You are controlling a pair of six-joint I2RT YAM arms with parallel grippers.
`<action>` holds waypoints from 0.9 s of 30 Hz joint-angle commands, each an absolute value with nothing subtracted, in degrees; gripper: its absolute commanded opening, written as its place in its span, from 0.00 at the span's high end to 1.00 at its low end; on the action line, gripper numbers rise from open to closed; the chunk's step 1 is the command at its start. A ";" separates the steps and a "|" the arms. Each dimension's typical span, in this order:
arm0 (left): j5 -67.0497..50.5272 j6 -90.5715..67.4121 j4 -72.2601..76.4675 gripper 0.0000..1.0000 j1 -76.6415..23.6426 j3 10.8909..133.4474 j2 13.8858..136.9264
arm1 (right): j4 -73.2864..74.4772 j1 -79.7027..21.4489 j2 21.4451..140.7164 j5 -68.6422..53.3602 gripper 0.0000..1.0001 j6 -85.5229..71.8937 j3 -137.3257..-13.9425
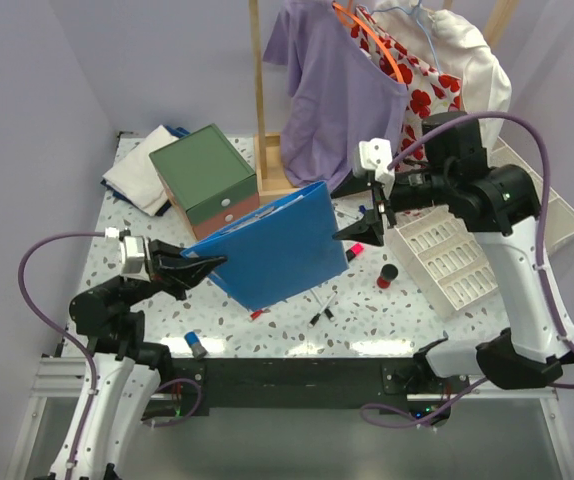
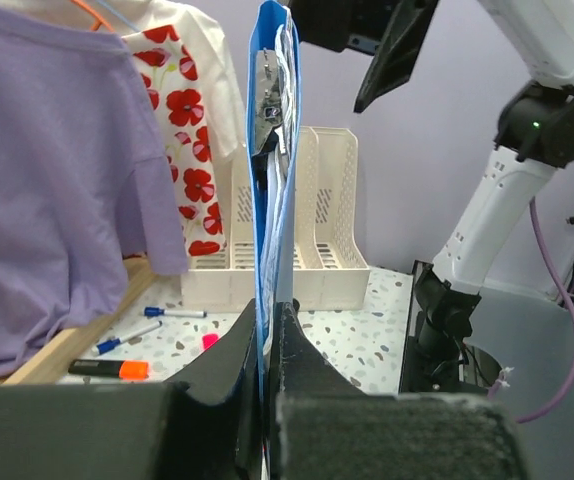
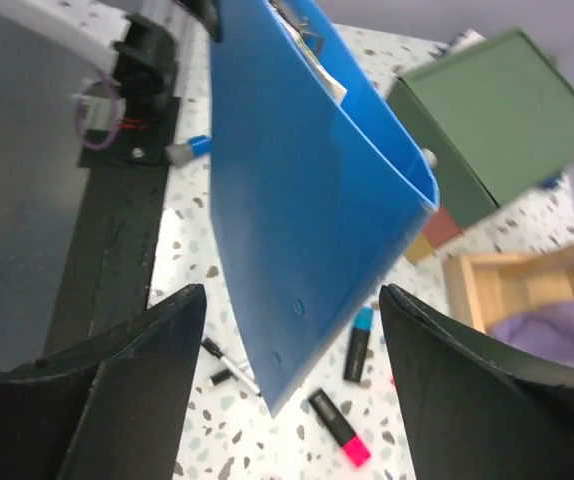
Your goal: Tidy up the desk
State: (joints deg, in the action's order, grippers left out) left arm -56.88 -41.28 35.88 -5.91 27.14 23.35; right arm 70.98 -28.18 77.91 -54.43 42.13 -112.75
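Observation:
My left gripper (image 1: 202,268) is shut on the lower left edge of a blue folder (image 1: 272,245) and holds it tilted above the speckled white desk (image 1: 297,335). In the left wrist view the folder (image 2: 275,150) stands edge-on between the closed fingers (image 2: 227,370), with papers and a metal clip inside. My right gripper (image 1: 367,225) is open and empty beside the folder's right edge. In the right wrist view the folder (image 3: 287,220) hangs between and beyond its spread fingers (image 3: 137,360).
A white slotted file tray (image 1: 442,255) lies at the right. A green drawer box (image 1: 207,175) and folded cloth (image 1: 137,170) sit at the back left, with hanging clothes (image 1: 337,80) behind. Highlighters (image 3: 335,430), pens (image 1: 322,310) and a blue-capped marker (image 1: 195,344) are scattered about.

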 commanded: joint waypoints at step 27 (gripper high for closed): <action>-27.43 -12.75 26.45 1.00 -45.43 57.63 62.38 | 49.05 -16.96 78.05 1.21 0.07 9.67 -137.90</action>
State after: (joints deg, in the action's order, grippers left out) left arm -36.80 -21.47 20.45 -40.32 49.50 54.96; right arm 52.16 -17.28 79.02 -8.36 11.09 -135.66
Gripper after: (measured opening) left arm 0.041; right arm 0.907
